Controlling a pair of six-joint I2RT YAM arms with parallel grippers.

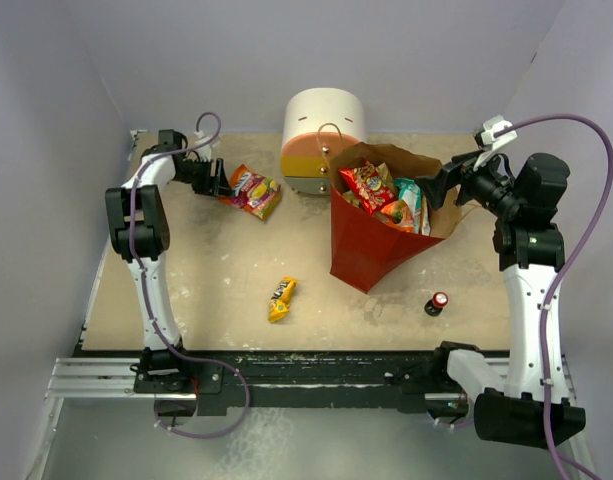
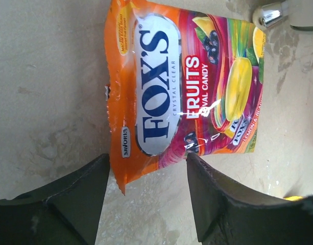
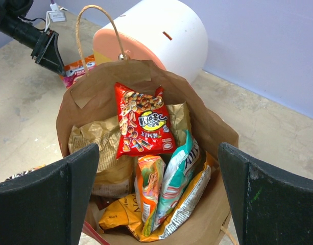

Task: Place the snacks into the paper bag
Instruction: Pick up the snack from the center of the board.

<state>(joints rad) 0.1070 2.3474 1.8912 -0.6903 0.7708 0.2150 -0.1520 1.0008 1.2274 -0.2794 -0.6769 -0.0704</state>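
Partly open, the left jaws, and the orange-and-magenta Fox's fruit candy packet (image 2: 182, 87) lies flat on the table (image 2: 44, 102) dead ahead. Its near end pokes into the gap and its long axis runs away from them. The left arm is plainly nearer. Further out stands the round white-orange-yellow drawer unit (image 1: 321, 140). To its right is the brown paper bag (image 1: 371, 255), with the right jaws spread wide at its mouth. A yellow bar (image 1: 281, 299) lies mid-table, and nothing blocks the way.

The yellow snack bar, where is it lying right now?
In the top view the yellow bar lies on the table, left of the paper bag and apart from it, nearer the front edge than the Fox's candy packet.
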